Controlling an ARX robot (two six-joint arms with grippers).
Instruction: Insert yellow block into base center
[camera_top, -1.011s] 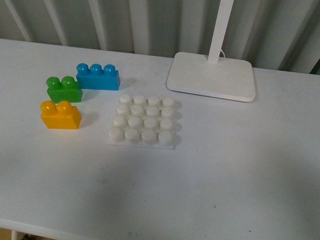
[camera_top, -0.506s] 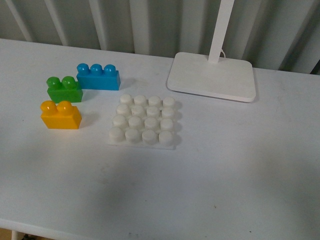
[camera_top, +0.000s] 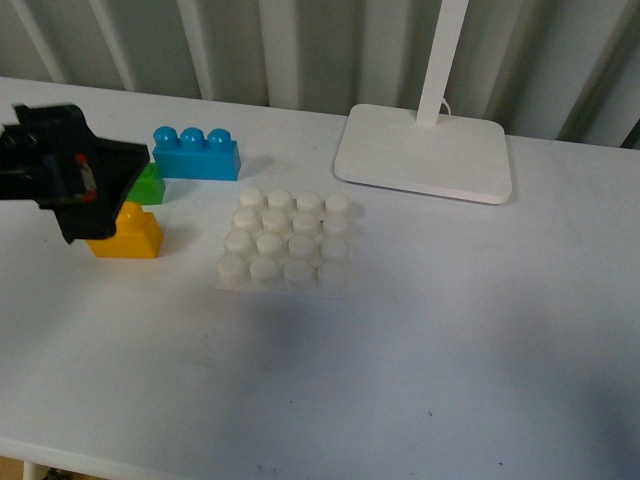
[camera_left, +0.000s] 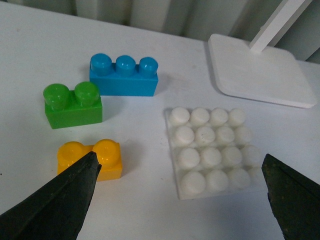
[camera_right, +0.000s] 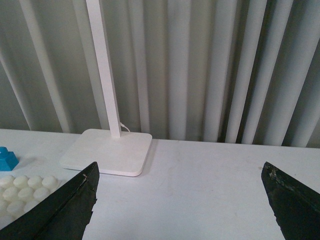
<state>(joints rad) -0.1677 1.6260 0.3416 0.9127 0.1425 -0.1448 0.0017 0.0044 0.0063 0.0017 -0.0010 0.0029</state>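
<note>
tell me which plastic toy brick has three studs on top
The longer blue plastic brick; the green plastic brick and the orange-yellow plastic brick carry only two studs each.

Just behind yellow block (camera_left: 92, 159) sits green brick (camera_left: 73, 106); gap btwn block & base (camera_left: 212, 150) free.

The green brick (camera_left: 73, 105) lies just ahead of the jaws of the left gripper (camera_left: 179, 157), the blue brick (camera_left: 124, 76) just beyond it, the lamp foot (camera_left: 260, 72) farther ahead, all on the table (camera_left: 30, 60).
</note>
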